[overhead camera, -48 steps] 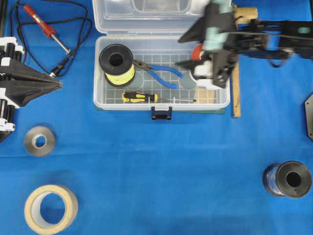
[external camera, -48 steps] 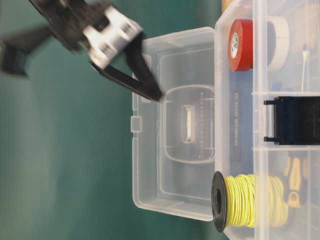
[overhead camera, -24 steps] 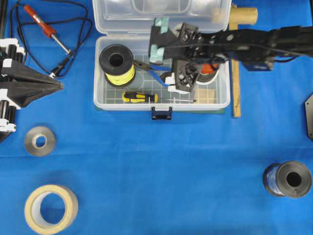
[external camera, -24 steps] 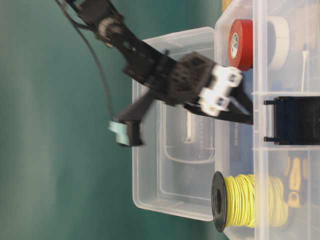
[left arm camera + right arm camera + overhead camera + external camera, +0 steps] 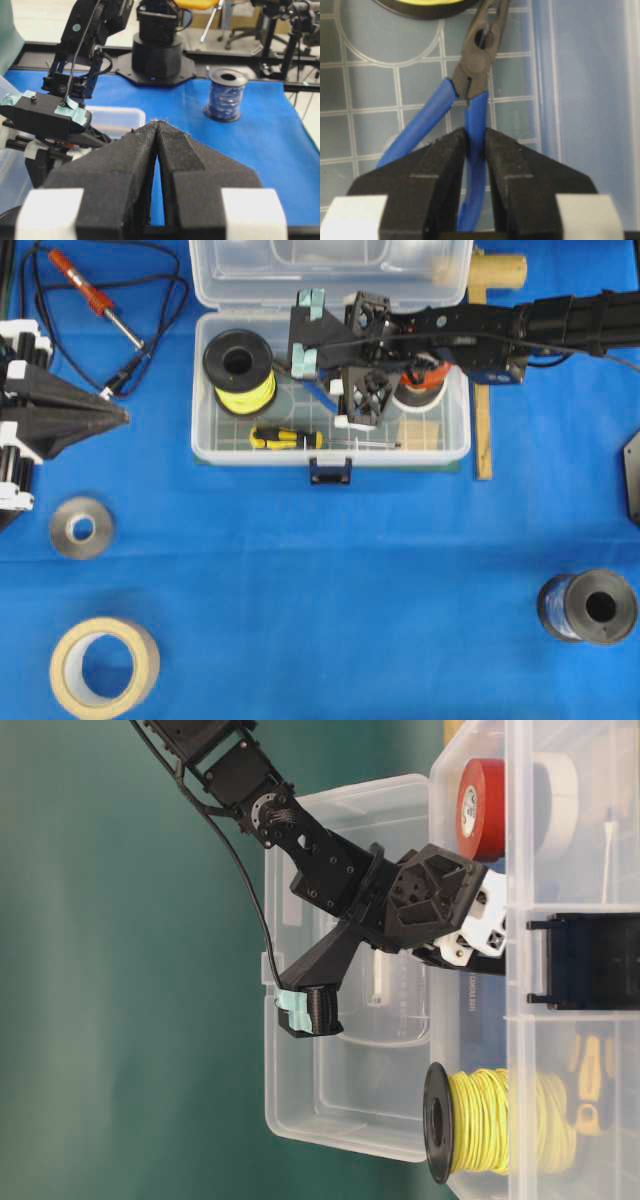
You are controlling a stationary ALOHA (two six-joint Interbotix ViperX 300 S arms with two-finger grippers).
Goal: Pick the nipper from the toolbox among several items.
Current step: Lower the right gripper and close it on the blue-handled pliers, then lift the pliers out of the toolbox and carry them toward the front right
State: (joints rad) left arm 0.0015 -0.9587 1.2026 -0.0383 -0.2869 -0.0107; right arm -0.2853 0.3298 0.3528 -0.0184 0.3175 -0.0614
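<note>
Right gripper [image 5: 475, 150] down inside toolbox [image 5: 200, 445], jaws pinched on just one blue handle of nipper [image 5: 472, 100] lying on the grid floor; risks swivelling or slipping out when lifted; left gripper [image 5: 157, 145] closed, empty

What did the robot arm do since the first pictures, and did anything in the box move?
The right gripper swung leftward across the toolbox, dropped inside, and now has its fingers on either side of one blue handle of the nipper. The left gripper stayed shut and parked. The yellow wire spool, screwdriver and tape rolls stayed put.
</note>
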